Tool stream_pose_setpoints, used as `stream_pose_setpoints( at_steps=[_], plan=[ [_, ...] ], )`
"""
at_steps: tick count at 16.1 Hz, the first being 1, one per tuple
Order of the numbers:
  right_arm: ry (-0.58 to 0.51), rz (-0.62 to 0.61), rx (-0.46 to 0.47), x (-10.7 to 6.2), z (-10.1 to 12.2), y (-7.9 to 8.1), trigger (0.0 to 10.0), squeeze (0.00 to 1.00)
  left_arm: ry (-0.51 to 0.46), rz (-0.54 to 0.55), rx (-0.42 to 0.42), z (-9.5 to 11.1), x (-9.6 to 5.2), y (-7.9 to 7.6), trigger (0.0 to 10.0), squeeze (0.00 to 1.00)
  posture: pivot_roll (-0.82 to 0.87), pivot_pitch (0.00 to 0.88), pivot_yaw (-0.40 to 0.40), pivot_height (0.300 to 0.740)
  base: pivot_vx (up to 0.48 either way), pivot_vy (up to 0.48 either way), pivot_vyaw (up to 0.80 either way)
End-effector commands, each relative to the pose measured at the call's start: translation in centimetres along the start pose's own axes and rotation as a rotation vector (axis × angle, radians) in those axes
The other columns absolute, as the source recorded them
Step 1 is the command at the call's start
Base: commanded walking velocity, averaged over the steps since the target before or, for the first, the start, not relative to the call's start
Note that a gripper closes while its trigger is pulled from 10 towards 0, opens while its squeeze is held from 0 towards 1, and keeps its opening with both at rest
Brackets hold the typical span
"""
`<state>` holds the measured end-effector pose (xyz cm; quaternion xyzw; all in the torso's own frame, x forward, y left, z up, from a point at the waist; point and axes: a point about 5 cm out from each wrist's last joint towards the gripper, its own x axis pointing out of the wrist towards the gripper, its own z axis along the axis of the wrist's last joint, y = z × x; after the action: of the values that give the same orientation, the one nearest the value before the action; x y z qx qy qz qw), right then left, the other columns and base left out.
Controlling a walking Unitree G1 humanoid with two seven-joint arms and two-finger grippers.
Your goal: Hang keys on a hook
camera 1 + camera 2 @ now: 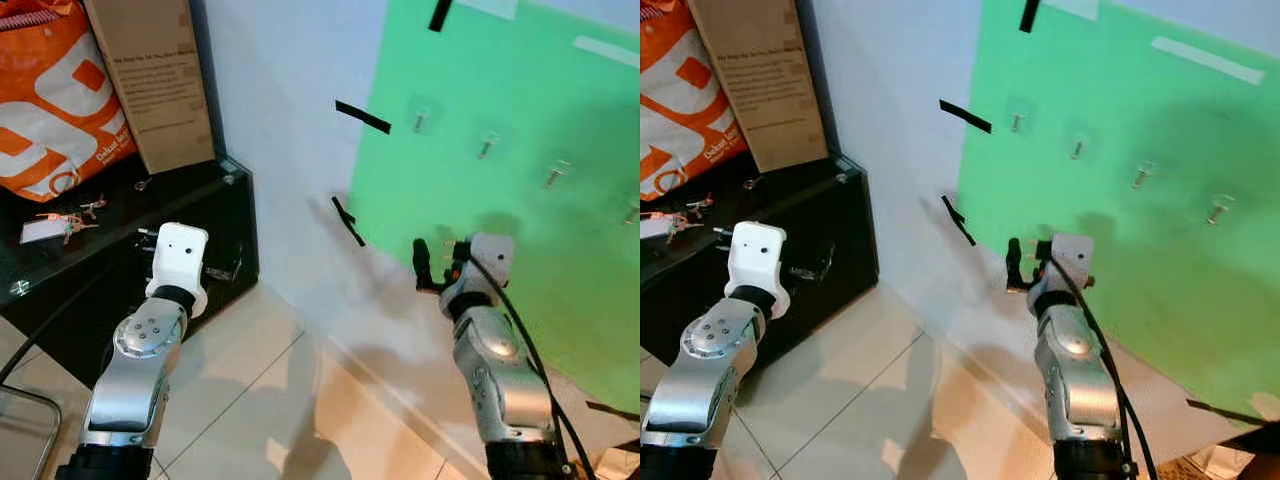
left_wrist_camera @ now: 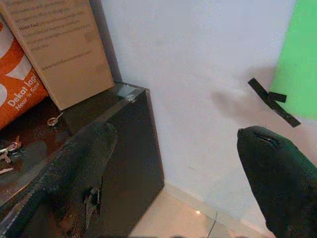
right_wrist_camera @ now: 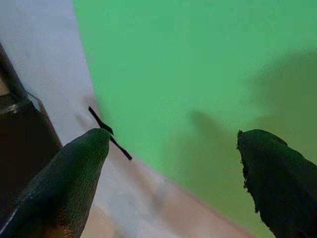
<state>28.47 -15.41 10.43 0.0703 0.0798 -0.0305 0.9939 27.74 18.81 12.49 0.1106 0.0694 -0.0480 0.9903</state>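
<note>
Keys (image 1: 62, 224) lie on the black table (image 1: 120, 275), beside the orange bag (image 1: 50, 100). Both hands, left (image 2: 173, 163) and right (image 3: 173, 173), spread, empty. Risk: hooks (image 1: 486, 146) well apart; carrying could drop keys.

The scene was evenly and fairly brightly lit, with soft, diffuse shadows. The right hand (image 1: 432, 262) cast a broad dim shadow on the green sheet (image 1: 520, 180), and both arms threw blurred shadows on the floor (image 1: 260, 400). The black surface (image 1: 120, 215) stayed dark with faint reflections. In the wrist views the near fingers (image 3: 69, 173) were out of focus and the pictures slightly soft.
</note>
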Motion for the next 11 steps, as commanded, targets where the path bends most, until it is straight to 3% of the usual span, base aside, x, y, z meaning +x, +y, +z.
stream_pose_setpoints(
  at_steps=[1, 4, 6, 9, 11],
  plan=[
    [0.005, -0.001, 0.006, 0.01, 0.15, -0.29, 10.0, 1.00, -0.004, -0.006, -0.005, 0.29, 0.13, -0.02, 10.0, 0.12, 0.01, 0.000, -0.059, 0.740, 0.382, 0.000, 0.00],
    [-0.014, 0.021, -0.079, 0.10, 0.36, -0.07, 10.0, 1.00, -0.006, -0.003, -0.008, 0.31, 0.16, 0.04, 10.0, 0.12, 0.02, 0.000, -0.060, 0.740, 0.382, 0.000, 0.00],
    [-0.054, 0.077, -0.087, 0.02, 0.62, 0.42, 10.0, 1.00, -0.007, -0.002, -0.009, 0.33, 0.16, 0.06, 10.0, 0.12, 0.02, 0.000, -0.061, 0.740, 0.379, 0.000, 0.00],
    [-0.046, 0.042, -0.158, 0.10, 0.30, 0.25, 10.0, 1.00, -0.008, 0.000, -0.008, 0.37, 0.11, 0.15, 10.0, 0.14, 0.02, 0.000, -0.063, 0.740, 0.384, 0.000, 0.00],
    [-0.043, 0.031, -0.130, 0.18, 0.34, 0.04, 10.0, 1.00, -0.009, 0.003, -0.009, 0.39, 0.13, 0.21, 10.0, 0.14, 0.02, 0.000, -0.067, 0.740, 0.411, 0.000, 0.71]
  ],
)
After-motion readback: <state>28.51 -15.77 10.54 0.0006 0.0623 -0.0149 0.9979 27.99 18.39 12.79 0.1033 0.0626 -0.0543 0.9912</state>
